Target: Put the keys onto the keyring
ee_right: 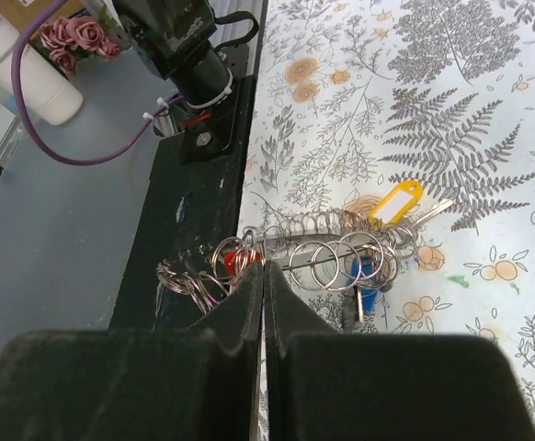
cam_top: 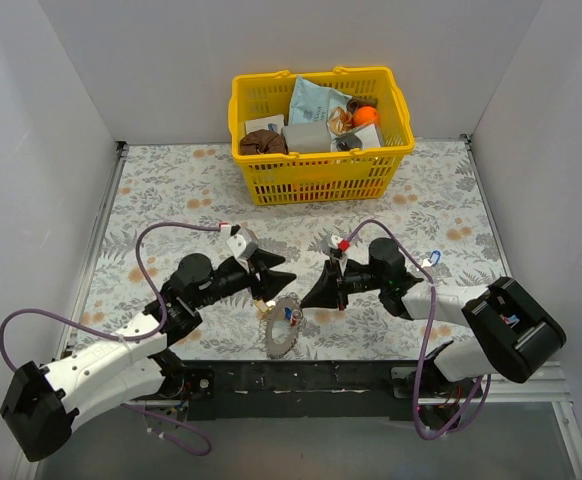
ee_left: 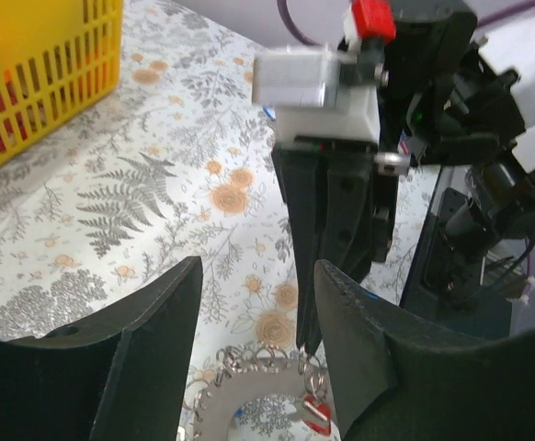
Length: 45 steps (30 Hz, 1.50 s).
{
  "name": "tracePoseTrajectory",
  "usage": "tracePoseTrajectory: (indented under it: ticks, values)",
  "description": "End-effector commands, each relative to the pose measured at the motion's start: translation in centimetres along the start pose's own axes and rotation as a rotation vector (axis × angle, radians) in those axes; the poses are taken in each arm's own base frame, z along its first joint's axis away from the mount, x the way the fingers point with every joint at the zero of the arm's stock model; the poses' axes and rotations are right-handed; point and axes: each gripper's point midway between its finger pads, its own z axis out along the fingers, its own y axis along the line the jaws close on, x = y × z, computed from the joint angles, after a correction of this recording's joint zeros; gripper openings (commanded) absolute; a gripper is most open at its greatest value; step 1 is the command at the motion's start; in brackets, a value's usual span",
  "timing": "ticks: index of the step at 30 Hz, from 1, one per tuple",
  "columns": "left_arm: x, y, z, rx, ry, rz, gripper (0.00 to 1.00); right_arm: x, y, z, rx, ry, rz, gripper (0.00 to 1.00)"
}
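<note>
The left gripper (cam_top: 276, 285) is well above the tabletop (cam_top: 171, 190), its jaws apart and holding nothing. In the left wrist view its fingers (ee_left: 148, 349) stand on either side of the keyring's far edge without touching it.

The keyring (cam_top: 283, 328) hangs in the air above the front part of the tabletop, between the two grippers and just ahead of the arm bases. Small split rings crowd its rim. A red key (ee_left: 318, 413), a blue key (ee_right: 367, 276) and a yellow tag (ee_right: 396, 202) hang from it.

A yellow basket (cam_top: 311, 178) stands at the back, well apart from the rest.

The right gripper (cam_top: 305, 301) points almost level at the keyring from the right, with its jaws pressed together. Its tips hold the keyring at the rim among the split rings (ee_right: 332, 262).
</note>
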Motion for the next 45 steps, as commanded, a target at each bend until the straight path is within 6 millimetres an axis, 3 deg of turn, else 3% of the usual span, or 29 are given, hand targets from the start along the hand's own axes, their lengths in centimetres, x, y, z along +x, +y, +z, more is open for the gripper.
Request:
tracePoseTrajectory:
  ticks: [1, 7, 16, 24, 35, 45]
  values:
    - [0.8, -1.4, -0.4, 0.094, -0.028, 0.048, 0.52, -2.6, 1.0, -0.3, -0.031, -0.069, -0.124, 0.01]
    - [3.1, -2.3, -1.4, 0.159, -0.002, 0.06, 0.49, -3.2, 1.5, -0.4, -0.048, -0.078, -0.149, 0.01]
    - [5.2, -0.8, -1.6, 0.105, 0.002, 0.081, 0.33, -3.3, 2.0, -0.4, -0.081, -0.085, -0.146, 0.01]
    - [6.7, 0.2, -1.6, 0.075, 0.002, 0.12, 0.31, -3.8, 2.3, -0.4, -0.087, -0.094, -0.157, 0.01]
    - [8.3, -2.5, -1.7, 0.252, 0.06, 0.126, 0.35, -3.9, 2.2, -0.4, -0.081, -0.099, -0.153, 0.01]
    - [7.8, -4.0, -2.4, 0.33, 0.037, 0.139, 0.36, -4.0, 2.3, -0.5, -0.083, -0.103, -0.153, 0.01]
